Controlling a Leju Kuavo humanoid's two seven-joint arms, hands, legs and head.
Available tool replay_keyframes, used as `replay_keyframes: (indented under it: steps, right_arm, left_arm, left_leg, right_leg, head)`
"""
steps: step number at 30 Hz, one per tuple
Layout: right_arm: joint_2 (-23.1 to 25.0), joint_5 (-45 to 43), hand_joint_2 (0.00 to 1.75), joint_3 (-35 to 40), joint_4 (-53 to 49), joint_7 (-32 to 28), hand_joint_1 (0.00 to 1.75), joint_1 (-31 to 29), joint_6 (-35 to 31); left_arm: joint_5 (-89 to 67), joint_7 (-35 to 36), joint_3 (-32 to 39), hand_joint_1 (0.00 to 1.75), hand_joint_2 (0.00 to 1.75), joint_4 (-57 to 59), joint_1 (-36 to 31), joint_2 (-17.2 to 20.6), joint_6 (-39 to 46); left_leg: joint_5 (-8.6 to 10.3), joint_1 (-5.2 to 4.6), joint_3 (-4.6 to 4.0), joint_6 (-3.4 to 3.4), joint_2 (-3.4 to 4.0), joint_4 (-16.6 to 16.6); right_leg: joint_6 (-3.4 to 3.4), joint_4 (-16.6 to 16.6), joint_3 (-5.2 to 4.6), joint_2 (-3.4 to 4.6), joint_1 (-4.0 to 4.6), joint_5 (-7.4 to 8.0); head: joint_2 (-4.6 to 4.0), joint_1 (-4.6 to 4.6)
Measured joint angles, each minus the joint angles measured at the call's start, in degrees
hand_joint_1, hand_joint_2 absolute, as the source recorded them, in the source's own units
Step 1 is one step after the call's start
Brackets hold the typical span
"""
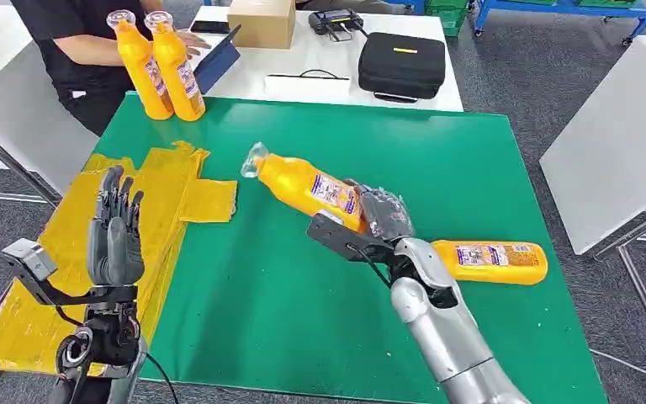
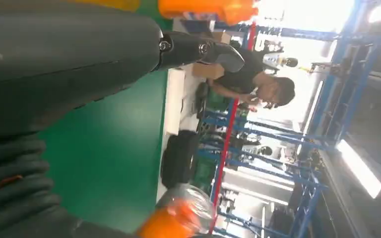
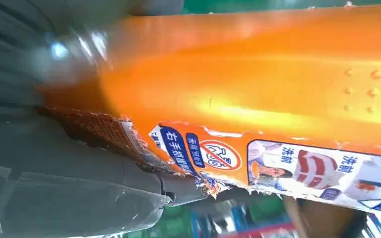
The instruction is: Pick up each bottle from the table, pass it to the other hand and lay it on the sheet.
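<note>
Four orange plastic bottles: two upright [image 1: 167, 66] at the green table's [image 1: 471, 160] far edge, one lying [image 1: 489, 261], one [image 1: 307, 187] gripped by right hand [image 1: 382, 214]. Left hand [image 1: 114, 229] fingers spread, empty, above crumpled yellow sheet [image 1: 172, 194].

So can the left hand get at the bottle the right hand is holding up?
Probably yes. The left hand is open and upright over the yellow sheet, and only more of the sheet and bare green mat lie between it and the held bottle, whose capped end points toward it. The right hand grips the base end.
</note>
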Motion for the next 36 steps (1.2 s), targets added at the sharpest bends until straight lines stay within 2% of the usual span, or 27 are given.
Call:
replay_keyframes:
  steps: [4,12,22,36]
  right_arm:
    - [-0.11,-1.03,1.75,-0.3,-7.82,-1.86,1.75,2.83,-1.0]
    - [0.98,-1.62,1.75,0.44,-12.26,-2.21,1.75,4.12,-0.83]
    - [4.61,-3.21,1.75,2.58,-7.69,-2.15,1.75,2.15,0.83]
    - [6.16,-4.3,1.75,5.92,-2.44,-0.24,1.75,0.96,0.81]
  left_arm:
    - [4.0,1.29,-0.63,0.0,1.75,0.0,0.31,-0.48,-1.79]
    - [7.49,2.36,-3.61,0.0,1.75,0.0,-0.3,-1.55,-2.88]
    - [10.51,5.35,-7.78,0.0,1.75,0.0,-1.4,-2.78,-4.85]
    - [14.14,6.29,-13.53,0.0,1.75,0.66,-3.08,-2.78,-5.22]
  left_leg:
    - [-0.01,0.0,-0.11,0.0,0.0,-0.01]
    - [0.01,0.0,-0.13,0.0,0.0,-0.01]
    - [0.02,0.02,-0.15,0.0,-0.02,-0.01]
    - [0.02,0.01,-0.17,0.0,-0.06,-0.01]
  right_leg:
    - [-0.01,-0.01,-0.1,0.0,-0.01,-0.02]
    - [0.0,-0.01,-0.11,0.0,-0.01,0.01]
    - [0.0,0.0,-0.11,0.0,0.0,0.01]
    - [0.0,0.0,-0.13,-0.01,-0.01,0.01]
  head:
    - [0.0,0.0]
    - [0.0,0.0]
    - [0.0,0.0]
    - [0.0,0.0]
